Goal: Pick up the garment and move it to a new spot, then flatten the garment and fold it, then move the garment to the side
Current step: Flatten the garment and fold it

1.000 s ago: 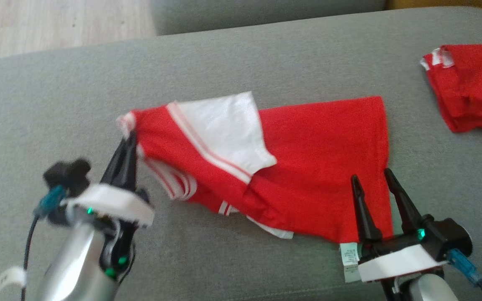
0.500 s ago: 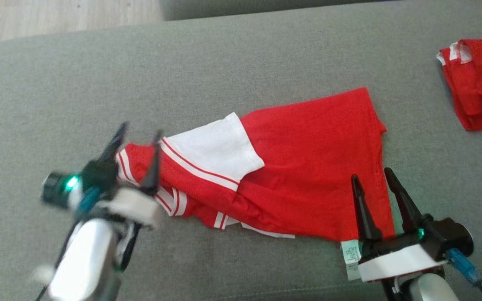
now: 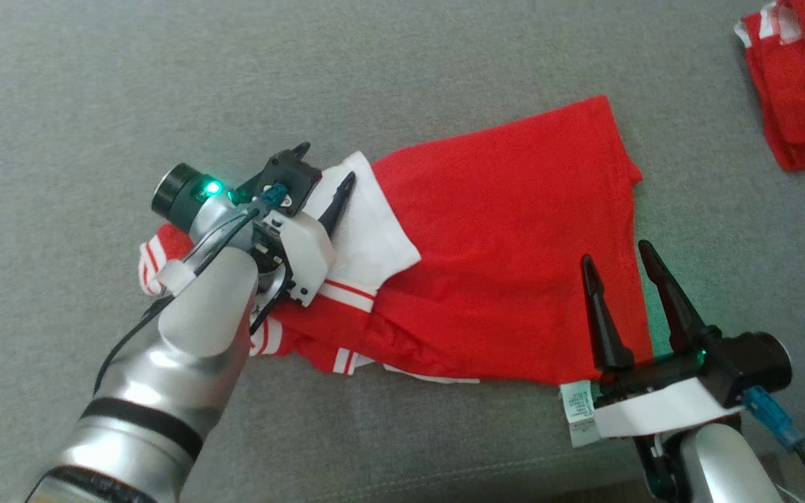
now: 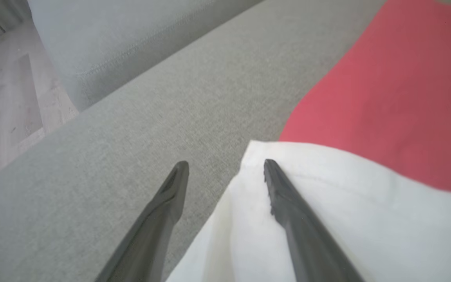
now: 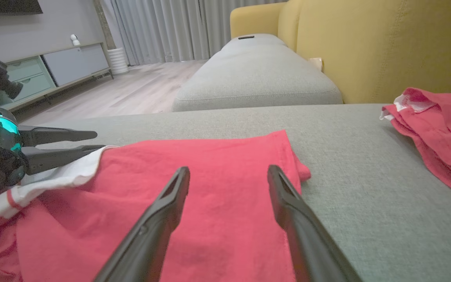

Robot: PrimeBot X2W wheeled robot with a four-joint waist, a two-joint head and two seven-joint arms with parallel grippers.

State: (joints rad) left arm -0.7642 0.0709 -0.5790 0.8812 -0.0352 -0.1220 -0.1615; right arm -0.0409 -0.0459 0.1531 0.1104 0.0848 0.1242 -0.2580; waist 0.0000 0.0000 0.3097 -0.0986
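Red shirt (image 3: 514, 230) with white sleeve (image 3: 367, 230) and striped cuffs lying crumpled on grey sofa seat (image 3: 165, 91), left gripper (image 3: 326, 161) standing open at the sleeve's edge, right gripper (image 3: 615, 251) hovering open over the hem, holding nothing.

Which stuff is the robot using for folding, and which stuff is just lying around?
For the job:
red and white garment
left gripper, open
right gripper, open

Just lying about:
other red garment
grey cushion underneath
yellow sofa
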